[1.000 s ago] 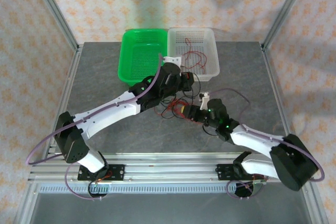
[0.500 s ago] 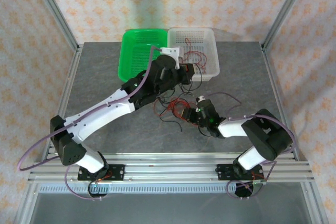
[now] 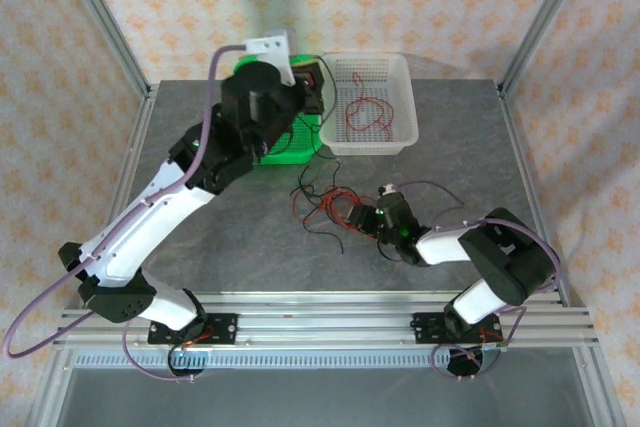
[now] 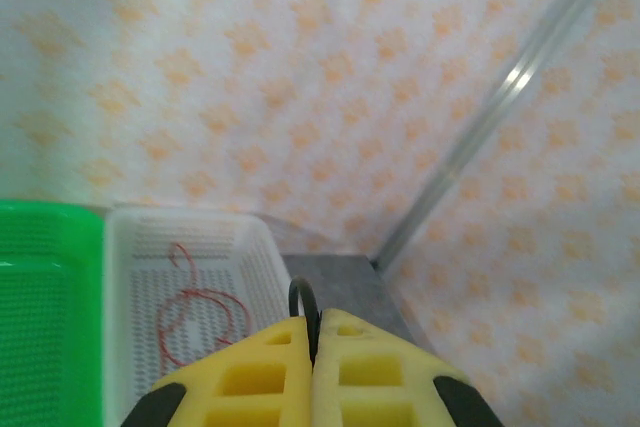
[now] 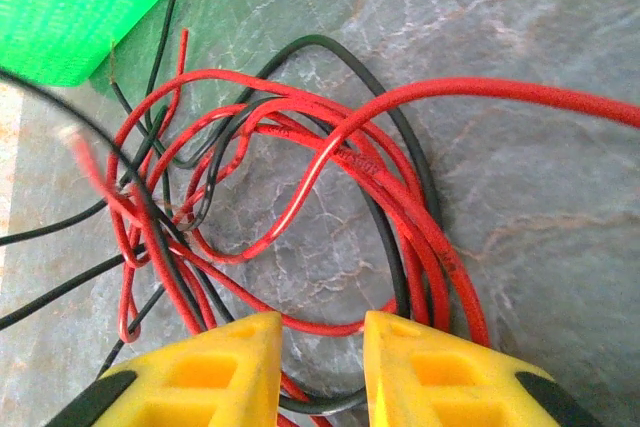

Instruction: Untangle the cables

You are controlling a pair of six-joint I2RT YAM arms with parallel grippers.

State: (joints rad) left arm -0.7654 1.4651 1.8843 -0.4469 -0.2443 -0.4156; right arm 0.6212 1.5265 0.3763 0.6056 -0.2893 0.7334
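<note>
left jaws risen, pinching black cable (image 4: 294, 295)

The top external camera looks down from above and behind the arm bases onto the whole grey marbled table (image 3: 470, 167). The left wrist camera sits high and faces almost level toward the orange-patterned papered back wall (image 4: 200, 67). It shares the white plastic mesh basket (image 3: 366, 57) (image 4: 262, 247) with the overhead view. The right wrist camera points steeply down, very close to the tangle of thin red and black cables (image 5: 300, 177) (image 3: 330, 209), which the overhead view shows mid-table.
</note>
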